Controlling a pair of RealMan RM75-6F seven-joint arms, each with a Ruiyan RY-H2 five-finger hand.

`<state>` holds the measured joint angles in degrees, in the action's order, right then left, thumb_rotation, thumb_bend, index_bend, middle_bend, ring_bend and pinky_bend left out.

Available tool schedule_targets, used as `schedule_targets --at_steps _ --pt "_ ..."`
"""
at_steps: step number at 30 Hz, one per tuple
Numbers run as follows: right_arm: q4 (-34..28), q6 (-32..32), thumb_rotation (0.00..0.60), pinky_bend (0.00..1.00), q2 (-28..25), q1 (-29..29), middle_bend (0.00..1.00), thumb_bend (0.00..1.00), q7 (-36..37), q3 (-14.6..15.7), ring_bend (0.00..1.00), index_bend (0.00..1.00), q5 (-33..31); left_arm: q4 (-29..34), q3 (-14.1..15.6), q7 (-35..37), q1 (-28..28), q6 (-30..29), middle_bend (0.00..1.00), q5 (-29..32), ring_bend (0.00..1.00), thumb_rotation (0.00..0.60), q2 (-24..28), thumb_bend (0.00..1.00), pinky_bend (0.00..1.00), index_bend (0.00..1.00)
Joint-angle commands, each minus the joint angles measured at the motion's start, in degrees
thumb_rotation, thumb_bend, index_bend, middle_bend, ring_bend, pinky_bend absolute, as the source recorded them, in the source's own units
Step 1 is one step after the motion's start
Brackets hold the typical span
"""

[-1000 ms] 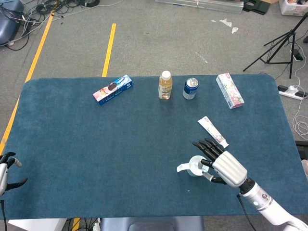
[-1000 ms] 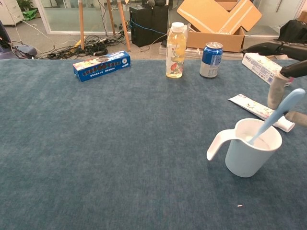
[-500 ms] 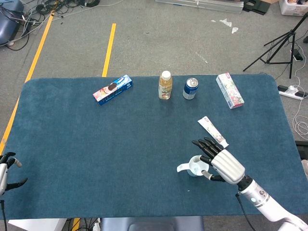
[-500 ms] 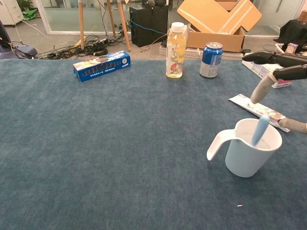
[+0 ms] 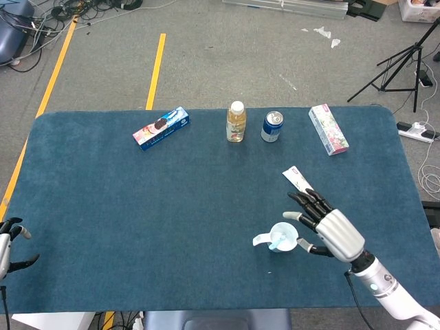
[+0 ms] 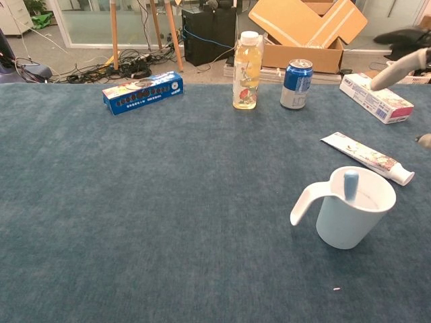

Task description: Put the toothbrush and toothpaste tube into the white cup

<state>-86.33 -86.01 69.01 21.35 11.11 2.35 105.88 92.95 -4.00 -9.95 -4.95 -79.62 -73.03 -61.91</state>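
progress: roughly halfway, judging by the layout; one of two items is sitting in the white cup
toothbrush: standing inside the cup, light blue end poking just above the rim
toothpaste tube: lying flat on the desk, just behind the cup, not touching it, cap end pointing right
right hand: hovering just right of the cup, fingers spread, holding nothing (chest view is catching only fingertips at the right edge)
left hand: sitting at the near-left desk corner, well apart from everything, fingers apart, gripping nothing
remaining: picking up the tube and dropping it into the cup beside the brush
labels: nothing is reading cleanly; blue snack box, drink bottle, blue can and carton are all showing print too small to make out
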Motion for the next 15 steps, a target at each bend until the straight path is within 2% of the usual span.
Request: schedule_targets --at_steps 1,3,4,5,8,12,15 --pt "-0.46 -2.99 0.600 0.17 -1.41 -2.38 0.09 0.24 -2.42 -2.07 0.02 0.29 -3.38 -0.02 0.02 -0.11 0.00 0.00 0.25 0.00 0.25 0.600 -0.03 0.00 0.31 0.47" --pt "-0.29 -4.43 0.600 0.36 -1.89 -3.69 0.17 0.24 -5.42 -3.77 0.12 0.29 -6.11 -0.03 0.06 -0.32 -0.03 0.06 0.25 0.03 0.25 0.600 -0.12 0.00 0.31 0.47" --pt "-0.25 -4.76 0.600 0.41 -1.97 -4.15 0.21 0.24 -6.59 -4.56 0.18 0.29 -7.55 -0.03 0.06 -0.43 -0.05 0.07 0.25 0.04 0.25 0.600 -0.15 0.00 0.31 0.47" --pt "-0.41 -4.72 0.600 0.52 -2.08 -4.54 0.30 0.24 -7.35 -5.26 0.31 0.29 -9.19 -0.02 0.07 -0.57 -0.07 0.07 0.25 0.03 0.25 0.600 -0.20 0.00 0.31 0.47" --pt "-2.21 -0.99 0.600 0.72 -3.54 -4.64 0.53 0.25 -6.31 -6.70 0.58 0.29 -15.12 0.02 0.12 -1.04 -0.14 0.17 0.25 0.12 0.25 0.600 -0.35 0.00 0.31 0.47" --pt "-5.63 8.82 0.600 0.93 -7.15 -3.04 0.73 0.28 -0.73 -7.46 0.82 0.29 -22.90 0.02 0.09 -1.44 -0.26 0.40 0.25 0.42 0.25 0.600 -0.50 0.00 0.31 0.47" --pt "-7.16 16.35 0.600 0.99 -9.38 -1.62 0.81 0.29 0.59 -7.63 0.90 0.27 -28.23 -0.05 -0.03 -1.30 -0.29 0.47 0.25 0.64 0.25 0.600 -0.47 0.00 0.31 0.47"
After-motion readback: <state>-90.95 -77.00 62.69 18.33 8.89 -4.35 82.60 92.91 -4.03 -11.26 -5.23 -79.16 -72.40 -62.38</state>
